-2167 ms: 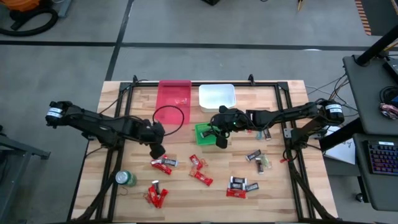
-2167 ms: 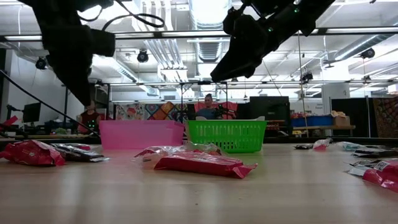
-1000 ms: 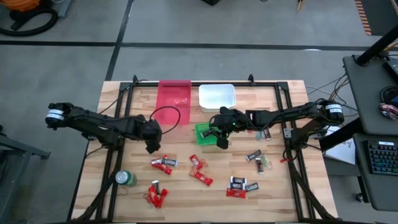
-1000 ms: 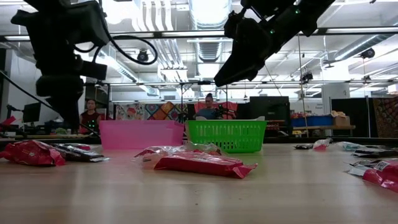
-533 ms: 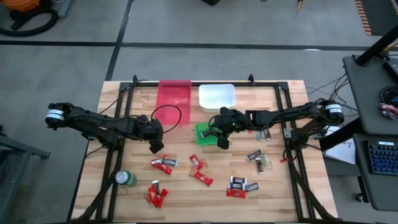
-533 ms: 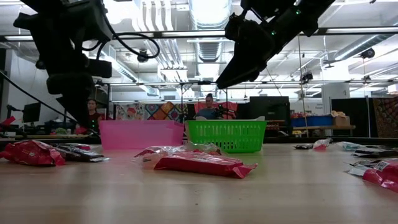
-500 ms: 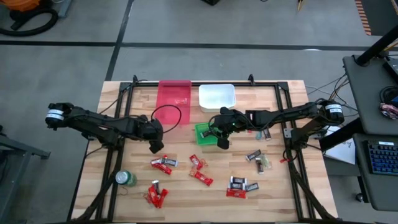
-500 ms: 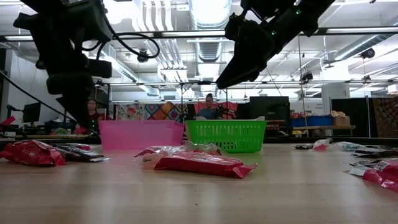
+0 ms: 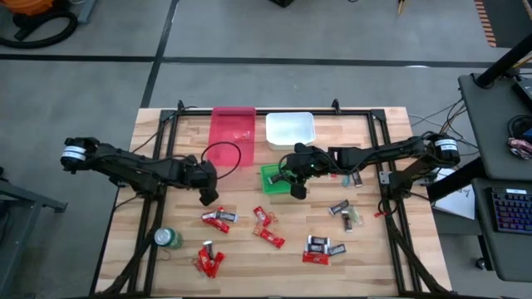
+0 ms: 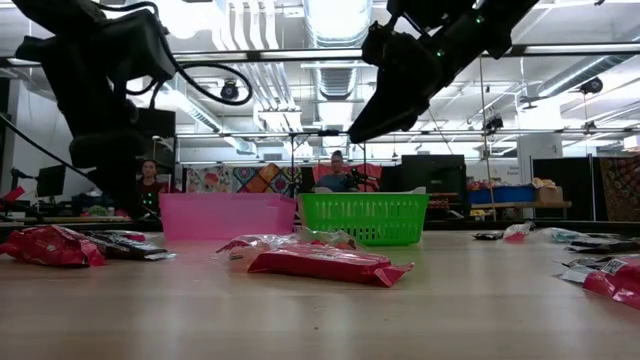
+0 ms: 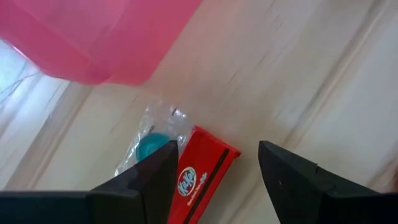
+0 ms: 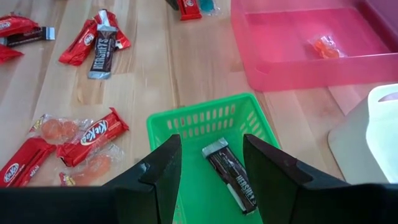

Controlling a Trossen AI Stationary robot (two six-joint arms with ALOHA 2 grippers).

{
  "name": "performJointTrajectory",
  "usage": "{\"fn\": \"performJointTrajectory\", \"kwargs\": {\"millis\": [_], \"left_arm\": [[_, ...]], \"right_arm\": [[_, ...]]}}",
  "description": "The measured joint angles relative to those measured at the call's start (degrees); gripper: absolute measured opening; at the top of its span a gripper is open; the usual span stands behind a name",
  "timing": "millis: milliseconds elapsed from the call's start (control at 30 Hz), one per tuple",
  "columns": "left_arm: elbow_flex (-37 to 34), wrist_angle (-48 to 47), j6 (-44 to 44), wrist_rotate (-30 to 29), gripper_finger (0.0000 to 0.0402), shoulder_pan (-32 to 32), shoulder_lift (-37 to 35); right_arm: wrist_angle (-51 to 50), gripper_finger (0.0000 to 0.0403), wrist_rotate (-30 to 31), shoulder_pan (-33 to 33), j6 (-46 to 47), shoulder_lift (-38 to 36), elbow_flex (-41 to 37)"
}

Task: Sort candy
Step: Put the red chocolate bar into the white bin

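Wrapped candy lies scattered on the wooden table: red bars [image 9: 218, 219], [image 9: 268, 234], [image 9: 209, 259] and dark bars [image 9: 339, 208], [image 9: 321, 246]. My left gripper [image 9: 208, 199] hovers open just above a red KitKat [image 11: 202, 174], which lies flat on the table beside a blue sweet in clear wrap [image 11: 151, 147]. My right gripper [image 9: 296, 191] stands open over the green basket [image 12: 186, 124]. A dark Hershey's bar [image 12: 231, 177] lies on the basket's floor. The fingers of both grippers touch nothing.
A pink bin [image 9: 233, 133] holding an orange sweet [image 12: 326, 46] and a white bin [image 9: 290, 129] stand at the table's far edge. A green round can [image 9: 169, 238] sits near the front left. A black cable loop [image 9: 224, 156] on my left arm hangs in the air.
My left gripper has shifted a little toward the table's far edge and come lower over the red candies. The right arm and all candy have stayed where they were.
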Motion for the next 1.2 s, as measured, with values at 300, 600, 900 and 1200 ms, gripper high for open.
{"fn": "performJointTrajectory", "kwargs": {"millis": [300,600,900,1200], "left_arm": [[-2.49,1.58,-0.21,-0.50,0.0206,0.04,0.00],[-5.13,1.87,-2.56,-1.52,0.0206,0.06,-0.02],[-5.67,2.47,-2.54,-0.49,0.0206,0.04,-0.02],[-7.94,5.43,-4.23,1.85,0.0174,0.01,-0.20]], "right_arm": [[-0.49,0.0162,0.02,0.00,0.28,0.00,0.00],[-0.54,0.0162,0.02,0.00,0.61,0.00,0.00],[-0.54,0.0162,0.02,0.00,0.61,0.00,0.00],[-0.54,0.0162,0.02,0.00,0.61,0.00,-0.02]]}}
